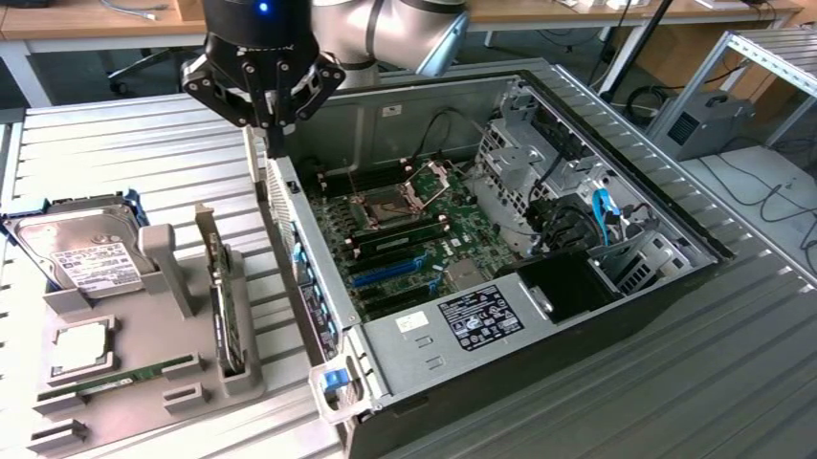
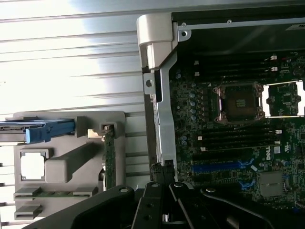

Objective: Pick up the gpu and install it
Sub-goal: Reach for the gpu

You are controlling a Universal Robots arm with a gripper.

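Nearest: grey holder (image 1: 141,408) on the ribbed metal worktop (image 1: 141,163), with memory stick (image 1: 121,379) and processor chip (image 1: 82,350) in its front pockets. The gpu (image 1: 228,311) stands on edge in the holder's slot, on the side next to the computer case (image 1: 304,268), upright, nothing touching it. Hard drive (image 1: 79,260) with white label is to the left of the gpu in a blue cradle. The case lies open on its side just beside the holder, motherboard (image 1: 422,229) exposed, blue expansion slots (image 1: 383,274) bare, no card seated. Further back, the pincer (image 1: 272,143) hangs over the far end of the case wall that faces the holder, fingers closed together, gripping nothing, tips right at the wall's top edge; contact or a small gap, can't tell. It's well apart from the gpu. Wooden desks (image 1: 102,19) run along the back of the room. Progress, judged from this: nothing done yet. Card not picked up, slot empty, so both the pick and the install are left. The pincer would have to be opened before any grasp.
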